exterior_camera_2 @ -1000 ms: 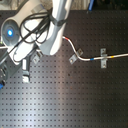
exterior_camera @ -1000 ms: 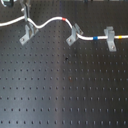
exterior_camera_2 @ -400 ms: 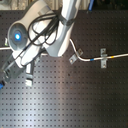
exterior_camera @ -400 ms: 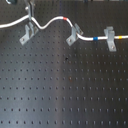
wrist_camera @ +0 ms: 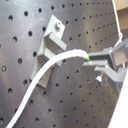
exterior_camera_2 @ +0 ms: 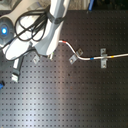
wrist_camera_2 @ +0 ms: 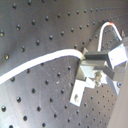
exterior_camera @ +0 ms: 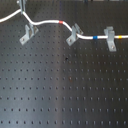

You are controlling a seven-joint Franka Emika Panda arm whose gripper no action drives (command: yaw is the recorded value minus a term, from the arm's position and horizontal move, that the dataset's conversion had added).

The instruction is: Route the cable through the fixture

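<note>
Cable (wrist_camera: 47, 70) clamped between gripper (wrist_camera: 94, 59) fingers (wrist_camera: 107, 53), which pinch it just beside the fixture (wrist_camera: 50, 47). In the first exterior view, cable (exterior_camera: 47, 21) crosses the fixture (exterior_camera: 28, 33) top, then runs through two more clips (exterior_camera: 74, 34).

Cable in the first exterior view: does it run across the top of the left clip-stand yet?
Yes: the cable dips over the forked top of the fixture on the first exterior view's left, then runs on toward the leaning clip.
</note>
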